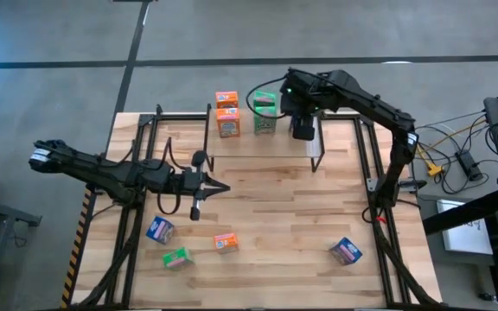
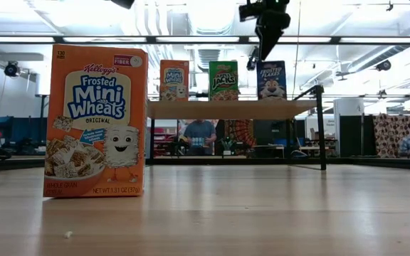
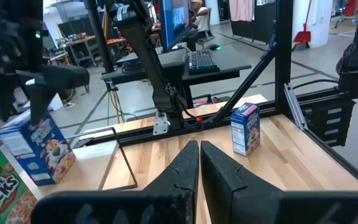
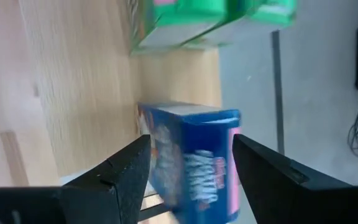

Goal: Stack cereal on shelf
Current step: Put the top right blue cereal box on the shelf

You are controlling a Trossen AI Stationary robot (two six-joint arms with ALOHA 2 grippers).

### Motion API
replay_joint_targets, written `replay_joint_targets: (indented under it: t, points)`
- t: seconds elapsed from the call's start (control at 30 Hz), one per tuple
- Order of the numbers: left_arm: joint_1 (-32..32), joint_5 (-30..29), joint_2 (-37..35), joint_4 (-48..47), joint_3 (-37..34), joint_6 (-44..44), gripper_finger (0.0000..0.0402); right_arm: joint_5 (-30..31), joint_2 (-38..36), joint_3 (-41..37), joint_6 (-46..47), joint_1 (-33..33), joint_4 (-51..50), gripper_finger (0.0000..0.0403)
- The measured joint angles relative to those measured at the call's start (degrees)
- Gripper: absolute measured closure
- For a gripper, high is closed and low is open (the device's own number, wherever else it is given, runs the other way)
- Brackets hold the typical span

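The shelf (image 2: 191, 109) carries an orange cereal box (image 2: 174, 80), a green one (image 2: 223, 80) and a blue one (image 2: 271, 80), all upright on their bottom ends. From above, more orange (image 1: 229, 123) and green (image 1: 266, 123) boxes show there. My right gripper (image 4: 191, 140) hangs open just above the blue box (image 4: 194, 162), pointing steeply down, one finger to each side of its top. My left gripper (image 3: 199, 158) is shut on nothing, held level over the table's left middle (image 1: 219, 187).
Loose cereal boxes lie on the table's near part: blue (image 1: 160, 230), green (image 1: 176, 257), orange (image 1: 225, 243) and another blue (image 1: 346, 251). A large-looking orange box (image 2: 95, 121) stands close to the low camera. Black frame legs (image 2: 322, 128) hold up the shelf.
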Motion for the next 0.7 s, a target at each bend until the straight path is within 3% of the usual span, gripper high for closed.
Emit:
replay_joint_targets:
  t: [0.37, 0.53, 0.7]
  points:
    - [0.04, -0.02, -0.29, -0.93, 0.0, 0.18, 0.0401, -2.47, -1.51, 7.04, 4.46, 0.55, -2.78, 0.0192]
    - [0.04, -0.02, -0.3, -1.7, 0.0, 0.02, 0.0401, -12.81, -5.4, 4.57, 5.38, -0.99, -1.75, 0.0214]
    - [0.04, -0.02, -0.3, -1.7, 0.0, -0.18, 0.0401, -14.44, -10.38, -2.06, 4.04, -1.61, 5.04, 0.0231]
